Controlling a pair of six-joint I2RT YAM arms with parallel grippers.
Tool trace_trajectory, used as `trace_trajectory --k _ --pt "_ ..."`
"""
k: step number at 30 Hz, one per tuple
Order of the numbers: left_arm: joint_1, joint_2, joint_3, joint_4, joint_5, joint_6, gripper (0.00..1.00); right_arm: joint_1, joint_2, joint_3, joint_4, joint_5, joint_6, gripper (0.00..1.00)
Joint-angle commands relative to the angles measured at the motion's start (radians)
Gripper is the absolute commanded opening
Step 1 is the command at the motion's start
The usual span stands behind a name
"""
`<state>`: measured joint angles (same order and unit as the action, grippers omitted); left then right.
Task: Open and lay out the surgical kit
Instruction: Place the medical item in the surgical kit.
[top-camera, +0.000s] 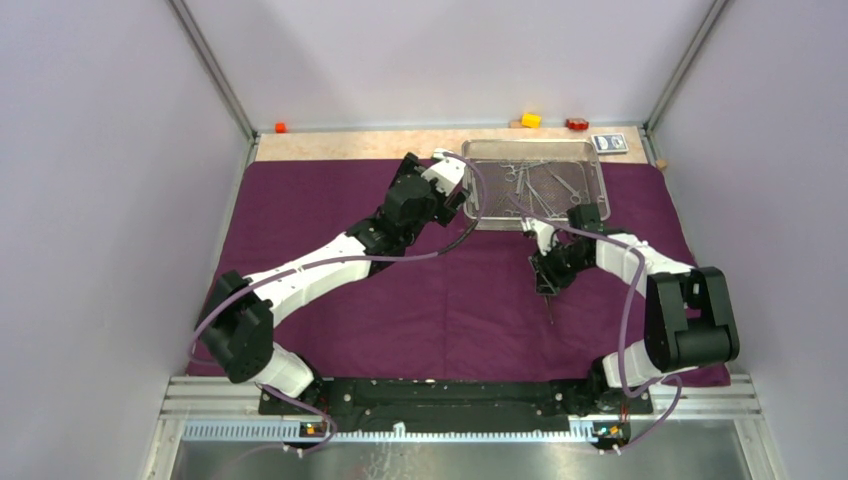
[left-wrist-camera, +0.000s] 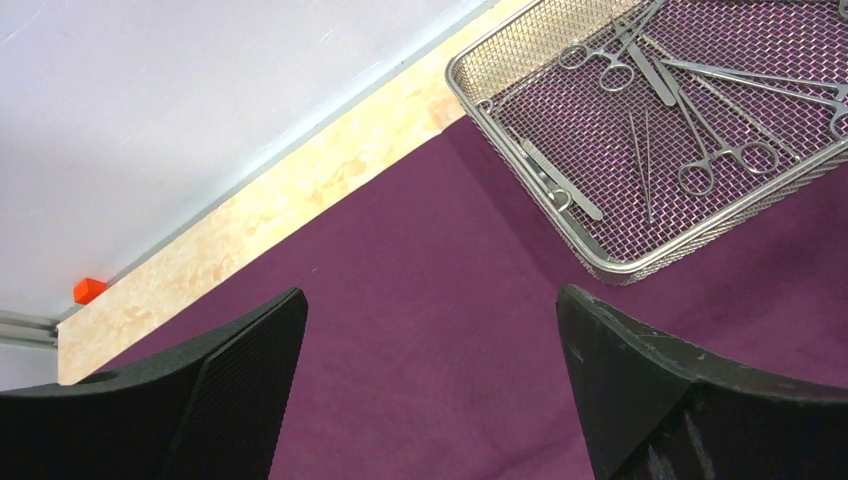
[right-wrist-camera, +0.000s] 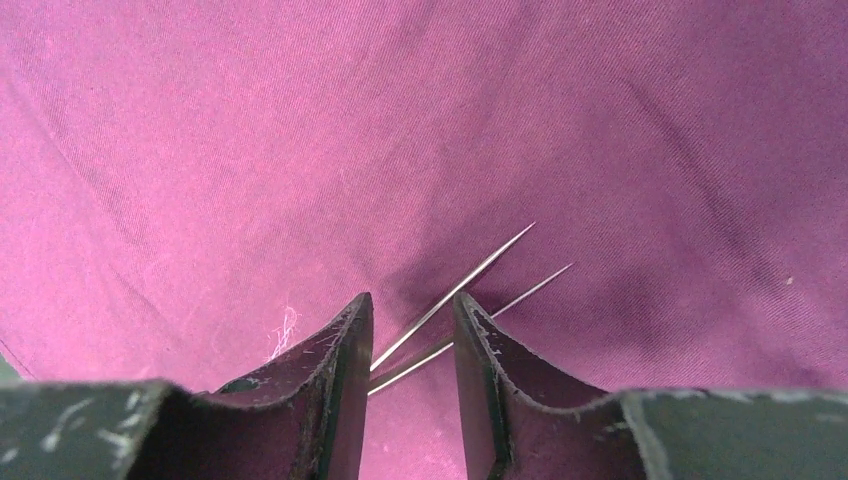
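Observation:
The dark purple cloth wrap (top-camera: 400, 310) lies spread flat over the table. On its far side stands the wire-mesh steel tray (top-camera: 540, 143) (left-wrist-camera: 520, 150), holding several ring-handled clamps (top-camera: 540, 185) (left-wrist-camera: 720, 150). My left gripper (top-camera: 468, 195) (left-wrist-camera: 430, 300) hovers wide open over bare cloth beside the tray's left end, with nothing in it. My right gripper (top-camera: 546, 285) (right-wrist-camera: 412, 300) is low over the cloth in front of the tray. Its jaws stand partly apart around slim steel tweezers (right-wrist-camera: 480, 270) (top-camera: 549, 308), whose two tips point away past the fingertips.
A blue-white card packet (top-camera: 610, 143) lies right of the tray. Along the back edge sit a yellow block (top-camera: 530, 120), a red block (top-camera: 577, 124) and an orange block (top-camera: 281, 128) (left-wrist-camera: 89, 290). A bare wooden strip (top-camera: 350, 145) runs behind the cloth. Walls enclose three sides.

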<state>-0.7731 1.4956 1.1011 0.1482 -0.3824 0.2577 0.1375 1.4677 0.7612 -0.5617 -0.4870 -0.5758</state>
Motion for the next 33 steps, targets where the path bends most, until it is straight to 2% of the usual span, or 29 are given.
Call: trace_trajectory --k 1,22,33 --pt "0.007 -0.045 -0.007 0.054 0.008 0.004 0.99 0.016 0.014 0.043 0.023 -0.002 -0.007 0.34" --pt "0.014 -0.056 -0.013 0.054 0.021 0.004 0.99 0.028 0.029 0.080 0.042 0.135 0.114 0.12" --pt "0.017 -0.065 -0.019 0.057 0.019 0.007 0.99 0.028 0.045 0.108 0.019 0.125 0.135 0.13"
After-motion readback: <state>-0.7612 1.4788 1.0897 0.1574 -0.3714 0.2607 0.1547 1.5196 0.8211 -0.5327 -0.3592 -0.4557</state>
